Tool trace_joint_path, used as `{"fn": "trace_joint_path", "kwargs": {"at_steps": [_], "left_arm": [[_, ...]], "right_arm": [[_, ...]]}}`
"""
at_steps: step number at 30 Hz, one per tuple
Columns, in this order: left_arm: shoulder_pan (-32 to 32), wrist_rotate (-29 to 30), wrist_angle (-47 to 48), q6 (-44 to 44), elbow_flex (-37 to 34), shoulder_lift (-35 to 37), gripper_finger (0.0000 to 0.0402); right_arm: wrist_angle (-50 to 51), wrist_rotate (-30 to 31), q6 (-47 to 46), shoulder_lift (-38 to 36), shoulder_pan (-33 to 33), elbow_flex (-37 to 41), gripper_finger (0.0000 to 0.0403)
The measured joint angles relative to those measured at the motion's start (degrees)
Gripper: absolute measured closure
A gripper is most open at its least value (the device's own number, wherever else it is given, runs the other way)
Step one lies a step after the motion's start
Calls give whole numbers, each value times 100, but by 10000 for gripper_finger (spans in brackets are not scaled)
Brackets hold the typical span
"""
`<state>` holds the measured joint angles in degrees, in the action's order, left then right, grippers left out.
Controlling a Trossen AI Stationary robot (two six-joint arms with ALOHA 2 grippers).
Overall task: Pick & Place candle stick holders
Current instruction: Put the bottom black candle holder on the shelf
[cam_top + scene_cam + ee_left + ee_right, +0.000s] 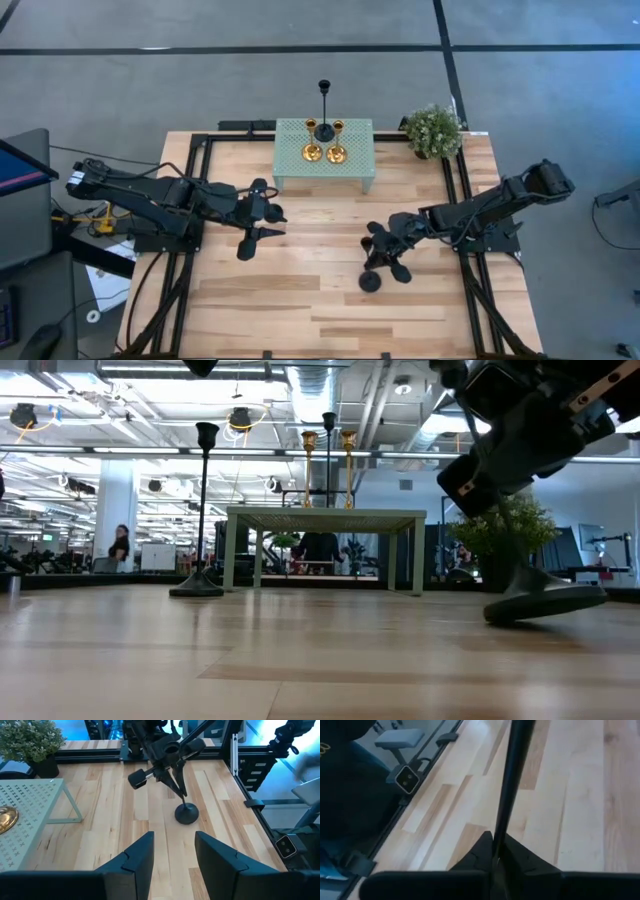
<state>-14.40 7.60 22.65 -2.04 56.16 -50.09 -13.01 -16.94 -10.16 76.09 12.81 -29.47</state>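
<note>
Two gold candle stick holders point(324, 152) and one tall black holder point(324, 110) stand on the small green table point(355, 150) at the far middle. A second black holder point(205, 510) stands upright on its round base on the wooden table, beside my left gripper point(272, 222). That gripper is open and empty, as the left wrist view point(172, 840) shows. My right gripper point(380, 258) is shut on the third black holder point(182, 802), right of centre. My right gripper pinches the black holder's thin stem point(502, 820) between its two fingers, partway up from the base. The fingers slant down from the table's right side and lie across the stem. The holder is tilted, and its round base point(545, 600) is tipped with one edge low at the tabletop.
A small green bushy plant point(433, 130) in a dark pot stands at the far right, next to the green table. Black frame rails point(460, 190) run along the table's left and right sides. A person point(120, 545) stands far off in the room behind.
</note>
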Motion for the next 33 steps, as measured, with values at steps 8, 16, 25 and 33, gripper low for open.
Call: {"fn": "trace_joint_path", "kwargs": {"at_steps": [8,16,25,33], "left_arm": [[-2,0,0,0,0,0,259],[0,0,0,0,0,0,259],[0,0,0,0,0,0,259],[0,0,0,2,0,0,259]], "right_arm": [[86,66,60,-494,-363,4,397],[1431,550,377,-2021,-943,-191,400],[2774,1233,1449,-2344,-1618,-1568,402],[2911,750,2040,-1720,-2999,-2434,402]]}}
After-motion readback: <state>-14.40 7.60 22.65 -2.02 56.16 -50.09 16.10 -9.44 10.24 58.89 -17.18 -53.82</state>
